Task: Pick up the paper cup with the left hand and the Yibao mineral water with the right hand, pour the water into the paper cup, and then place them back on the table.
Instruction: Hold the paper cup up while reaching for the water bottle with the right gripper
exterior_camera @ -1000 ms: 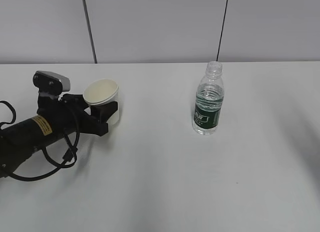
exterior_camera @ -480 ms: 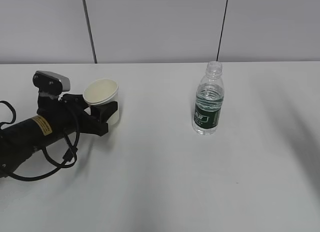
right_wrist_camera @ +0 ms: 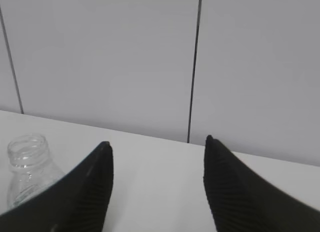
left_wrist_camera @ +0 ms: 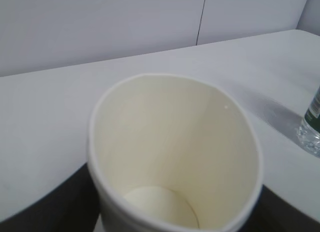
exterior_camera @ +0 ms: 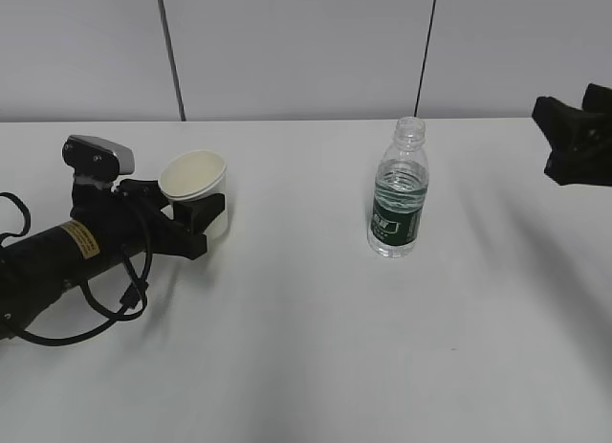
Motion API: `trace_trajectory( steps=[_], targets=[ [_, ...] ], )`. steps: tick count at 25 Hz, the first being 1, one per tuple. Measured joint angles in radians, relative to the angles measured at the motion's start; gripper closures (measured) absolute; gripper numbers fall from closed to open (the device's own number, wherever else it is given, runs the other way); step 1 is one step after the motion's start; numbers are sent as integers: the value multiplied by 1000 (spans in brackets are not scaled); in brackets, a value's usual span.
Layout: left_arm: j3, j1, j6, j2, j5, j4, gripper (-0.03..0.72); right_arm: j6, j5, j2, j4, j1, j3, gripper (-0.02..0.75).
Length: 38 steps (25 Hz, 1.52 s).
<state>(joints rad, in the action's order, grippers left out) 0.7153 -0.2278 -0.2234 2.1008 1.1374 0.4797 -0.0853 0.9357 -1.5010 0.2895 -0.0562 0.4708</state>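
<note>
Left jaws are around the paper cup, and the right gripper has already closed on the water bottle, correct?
Not quite. The left gripper does have its jaws around the paper cup, but the right gripper is open and holds nothing. The exterior view shows it at the far right edge, well apart from the Yibao mineral water, which stands alone on the table.

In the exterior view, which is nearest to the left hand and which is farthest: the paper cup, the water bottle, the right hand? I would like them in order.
1. The paper cup: between the fingers of the left hand, at the left of the table.
2. The Yibao mineral water: standing right of centre, apart from both hands.
3. The right hand: at the far right edge of the view, open and empty.
</note>
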Motion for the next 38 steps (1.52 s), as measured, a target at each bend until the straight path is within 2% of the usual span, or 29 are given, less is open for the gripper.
trace_trajectory(
  steps=[7, 15, 25, 27, 30, 32, 38],
  targets=[
    [0, 0, 0, 0, 0, -1, 255, -35, 187, -137, 14, 0, -88, 309],
    [0, 0, 0, 0, 0, -3, 255, -40, 197, -235, 28, 0, -135, 309],
    [0, 0, 0, 0, 0, -6, 255, -43, 203, -239, 157, 0, -136, 305],
    [0, 0, 0, 0, 0, -6, 255, -43, 203, -239, 167, 0, -136, 266],
    [0, 0, 0, 0, 0, -7, 255, -54, 203, -239, 184, 0, -136, 155],
    [0, 0, 0, 0, 0, -7, 255, -60, 203, -239, 189, 0, -136, 111],
    [0, 0, 0, 0, 0, -8, 255, -60, 206, -292, 198, 0, -101, 90]
  ],
)
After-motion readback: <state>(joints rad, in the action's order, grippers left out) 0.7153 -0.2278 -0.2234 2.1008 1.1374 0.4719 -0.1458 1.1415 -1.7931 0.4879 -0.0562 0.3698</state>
